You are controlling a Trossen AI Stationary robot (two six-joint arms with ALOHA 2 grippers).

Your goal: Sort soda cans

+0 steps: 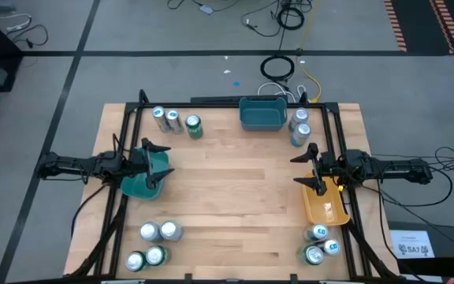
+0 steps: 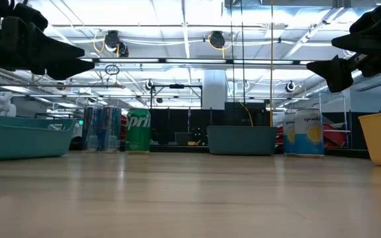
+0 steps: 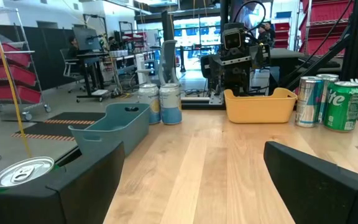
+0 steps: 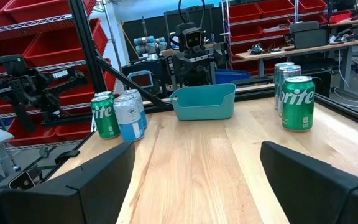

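Our left hand [image 1: 158, 163] hovers spread wide and empty over the teal tray [image 1: 136, 186]; our right hand [image 1: 309, 168] does likewise above the yellow tray [image 1: 323, 209].

The left gripper [image 3: 191, 180] has its two dark fingers [image 3: 86, 180] spread wide over a teal tray, holding nothing. Straight ahead of it a yellow tray [image 3: 260, 107] sits below the right gripper [image 3: 236, 65], with a blue-grey tray [image 3: 114, 124] nearer. Soda cans [image 3: 328, 102] stand near the yellow tray, two more beyond the blue-grey tray, and one can top [image 3: 22, 172] just beside a finger.
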